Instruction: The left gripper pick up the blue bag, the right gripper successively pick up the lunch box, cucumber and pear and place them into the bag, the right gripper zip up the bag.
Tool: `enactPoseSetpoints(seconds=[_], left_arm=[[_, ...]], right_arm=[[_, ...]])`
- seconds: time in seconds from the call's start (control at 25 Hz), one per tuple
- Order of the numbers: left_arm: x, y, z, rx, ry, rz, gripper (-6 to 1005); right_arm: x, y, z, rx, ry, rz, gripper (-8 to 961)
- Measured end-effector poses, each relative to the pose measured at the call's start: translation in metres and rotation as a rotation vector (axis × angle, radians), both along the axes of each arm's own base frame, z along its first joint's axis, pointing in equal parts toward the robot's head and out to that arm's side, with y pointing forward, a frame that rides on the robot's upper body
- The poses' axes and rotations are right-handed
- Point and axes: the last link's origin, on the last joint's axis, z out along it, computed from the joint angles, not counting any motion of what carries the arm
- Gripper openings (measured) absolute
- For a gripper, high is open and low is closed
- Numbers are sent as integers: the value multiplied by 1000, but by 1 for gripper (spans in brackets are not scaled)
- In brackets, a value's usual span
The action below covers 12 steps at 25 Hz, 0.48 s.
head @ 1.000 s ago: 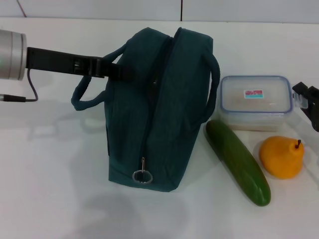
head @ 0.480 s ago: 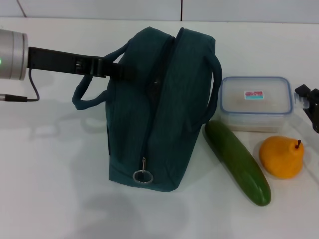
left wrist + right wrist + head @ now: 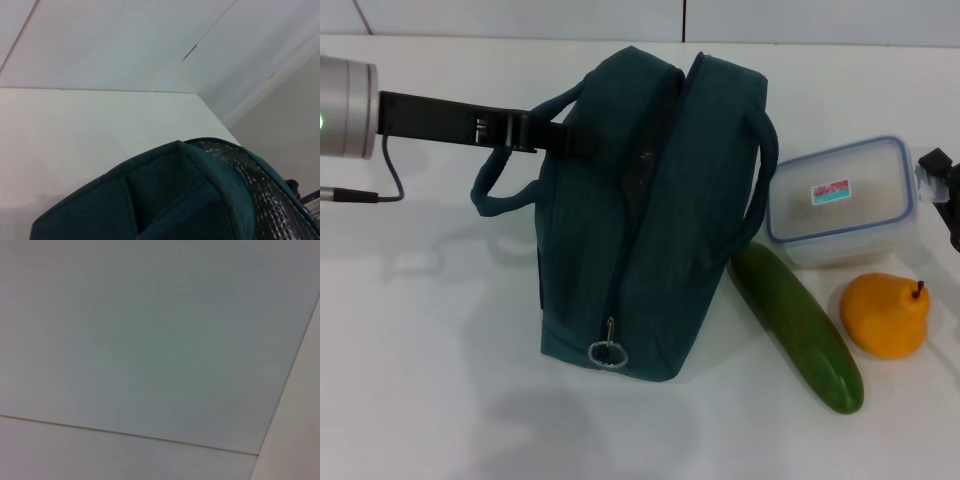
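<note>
The blue bag [image 3: 650, 220] stands upright mid-table, its zipper ring pull [image 3: 607, 352] at the near end. My left gripper [image 3: 560, 138] reaches in from the left and is shut on the bag's upper edge beside a loop handle [image 3: 495, 190]. The left wrist view shows the bag's fabric [image 3: 165, 200] and foil lining [image 3: 260, 185] close up. The lunch box [image 3: 838, 205] sits tilted right of the bag, touching its handle. The cucumber [image 3: 798, 325] and pear [image 3: 886, 315] lie in front of it. My right gripper [image 3: 942, 190] is at the frame's right edge, just beside the lunch box.
A thin black cable [image 3: 370, 195] trails from the left arm's silver cuff [image 3: 342, 108] over the white table [image 3: 430, 330]. The right wrist view shows only pale flat surfaces with a seam [image 3: 130, 435].
The bag's top has shifted slightly to the right and up with the left gripper. The lunch box has tilted, its right end now higher. The right gripper has edged slightly right.
</note>
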Motion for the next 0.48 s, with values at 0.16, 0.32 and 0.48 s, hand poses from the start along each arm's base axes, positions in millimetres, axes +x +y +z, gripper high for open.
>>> enactPoseSetpoints(seconds=[0.16, 0.32, 0.48], left_arm=[[-1, -1, 0, 2, 3, -5, 57], [-1, -1, 0, 4, 4, -11, 57], [-1, -1, 0, 4, 5, -14, 57]], right_arm=[[0, -1, -1, -7, 0, 6, 95], [-1, -3, -3, -21, -5, 15, 95], [-1, -3, -3, -32, 24, 2, 95]])
